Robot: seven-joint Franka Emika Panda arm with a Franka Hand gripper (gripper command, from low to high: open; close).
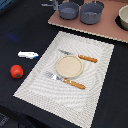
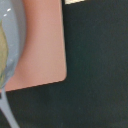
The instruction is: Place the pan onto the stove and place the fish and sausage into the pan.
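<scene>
The pan [image 1: 68, 10], small, round and dark grey, stands on the stove [image 1: 107, 29] near the board's end at the exterior view's left; its thin handle [image 1: 49, 5] points to that left. The fish [image 1: 27, 54], white with a blue end, lies on the dark table left of the placemat. The red sausage [image 1: 16, 71] lies a little nearer than the fish. Both are far from the pan. The wrist view shows a rounded corner of the stove [image 2: 42, 45]. My gripper's tip shows at the top of the exterior view.
A larger grey pot [image 1: 92, 13] stands beside the pan on the stove. A pale bowl [image 1: 123, 19] sits at the board's right end; its rim shows in the wrist view [image 2: 17, 35]. The striped placemat [image 1: 37, 80] holds a tan plate [image 1: 69, 66] and orange-handled cutlery [image 1: 88, 59].
</scene>
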